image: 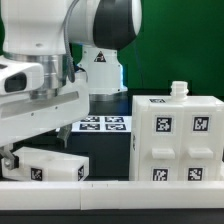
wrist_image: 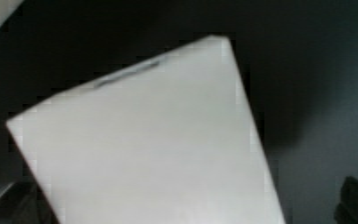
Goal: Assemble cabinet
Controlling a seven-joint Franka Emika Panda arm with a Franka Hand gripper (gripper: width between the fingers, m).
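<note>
The jaws stand wide, gripping nothing, just over one end of a block [image: 52, 166]. It is a thick, smooth, matte white plastic piece with straight edges, lying on the dark desk [image: 106, 150] and bearing small black-and-white square tags. Beyond the block's other end lies the thin marker board [image: 100, 124]. Well apart from the jaws stands the box [image: 178, 140], a blocky white cabinet body with tagged faces and a small knob [image: 179, 89] on top.
</note>
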